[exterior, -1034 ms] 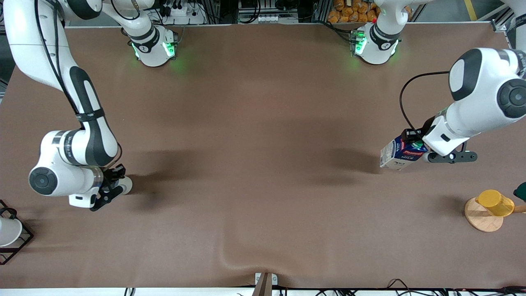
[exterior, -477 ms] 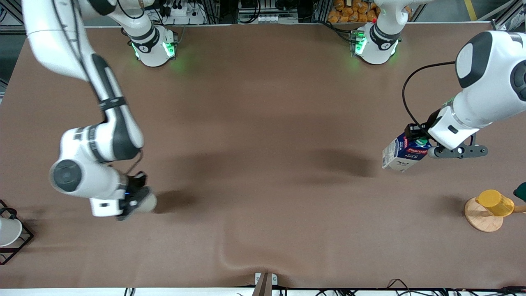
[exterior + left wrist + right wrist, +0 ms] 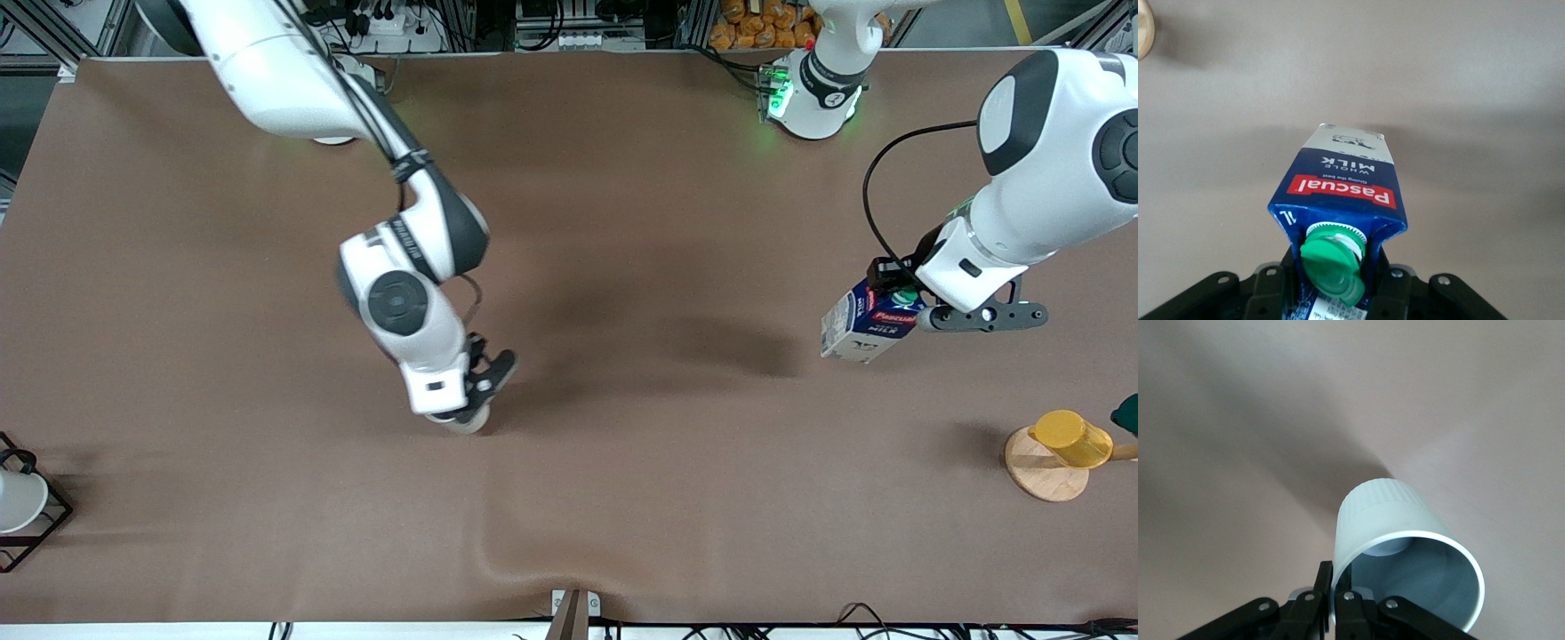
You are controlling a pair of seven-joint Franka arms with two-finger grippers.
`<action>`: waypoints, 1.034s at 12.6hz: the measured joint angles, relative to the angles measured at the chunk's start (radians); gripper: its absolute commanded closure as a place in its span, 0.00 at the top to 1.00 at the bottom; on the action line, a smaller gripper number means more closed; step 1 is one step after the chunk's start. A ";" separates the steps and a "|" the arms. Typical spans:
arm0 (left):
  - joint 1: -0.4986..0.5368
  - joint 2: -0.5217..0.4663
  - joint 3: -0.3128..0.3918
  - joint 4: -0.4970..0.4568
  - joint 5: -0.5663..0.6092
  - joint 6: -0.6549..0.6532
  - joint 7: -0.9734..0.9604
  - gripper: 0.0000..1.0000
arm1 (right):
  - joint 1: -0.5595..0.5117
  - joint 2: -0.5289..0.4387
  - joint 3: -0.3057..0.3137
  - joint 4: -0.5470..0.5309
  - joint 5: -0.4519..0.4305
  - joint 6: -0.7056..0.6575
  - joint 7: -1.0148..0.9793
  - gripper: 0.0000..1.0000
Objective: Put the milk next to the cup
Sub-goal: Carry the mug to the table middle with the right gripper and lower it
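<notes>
Left gripper gripping Pascual milk carton at gable top beside green cap, jaws clamped; carton hanging tilted over surface's 3 o'clock end. Cardboard looks light and crushable, likely to swing.

Right gripper pinching grey-beige cup by rim over mid-surface; rigid, smooth, possibly slippery.

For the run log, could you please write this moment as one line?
left gripper: shut on milk, airborne, left arm's end | right gripper: shut on cup rim, over mid-table | placement: pending
</notes>
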 measured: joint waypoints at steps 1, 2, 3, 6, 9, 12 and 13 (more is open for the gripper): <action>0.002 -0.003 0.000 0.000 0.000 -0.011 0.000 0.39 | 0.032 0.014 0.000 0.010 0.000 0.001 0.060 0.00; 0.004 -0.006 0.000 0.000 0.000 -0.017 0.000 0.39 | 0.062 0.023 0.000 0.016 0.000 0.001 0.132 0.00; 0.005 -0.007 0.000 0.000 0.000 -0.019 0.000 0.39 | 0.091 0.029 0.000 0.021 0.000 0.002 0.187 0.00; 0.008 -0.010 0.001 0.005 0.000 -0.036 0.000 0.39 | 0.174 0.037 0.000 0.024 0.000 0.045 0.263 0.00; 0.013 -0.011 0.003 0.009 -0.001 -0.049 0.000 0.39 | 0.233 0.049 0.000 0.023 0.005 0.050 0.376 0.00; 0.020 -0.011 0.004 0.009 -0.026 -0.053 -0.002 0.39 | 0.272 0.068 0.000 0.023 0.043 0.051 0.481 0.00; 0.020 -0.011 0.004 0.009 -0.028 -0.054 -0.007 0.39 | 0.281 0.075 0.000 0.023 0.048 0.051 0.493 0.18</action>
